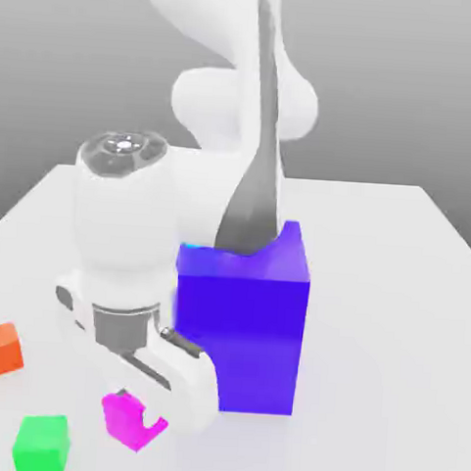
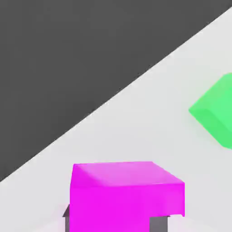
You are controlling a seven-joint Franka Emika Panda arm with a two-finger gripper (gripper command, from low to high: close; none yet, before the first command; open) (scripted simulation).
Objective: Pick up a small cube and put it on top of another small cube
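- The claw (image 1: 138, 422) points down at the near edge of the table (image 1: 393, 288), clenched on the pink cube (image 1: 125, 416).
- In the exterior view a white finger (image 1: 152, 429) overlaps the cube's right face; the cube sits low between the fingers, at or just above the table, and I cannot tell which.
- In the hand view the pink cube (image 2: 127, 195) sits close under the camera, with dark finger pads (image 2: 158, 223) showing at its lower corners.
- The white hand and wrist rise above the cube, and the arm (image 1: 239, 83) bends up and back behind the blue block (image 1: 244, 318).
- The blue block stands on the table just to the exterior view's right of the hand, far larger than any cube, its left face close to the claw's body.
- A green cube (image 1: 41, 441) lies near the pink cube, to the exterior view's left and a little nearer the camera; the two are apart.
- In the hand view the green cube (image 2: 215, 111) lies on the pale table beyond the pink one, turned corner-on.
- An orange cube (image 1: 1, 350) rests farther to the exterior view's left, apart from the green cube and well apart from the blue block.
- Beyond the table the background is plain grey.
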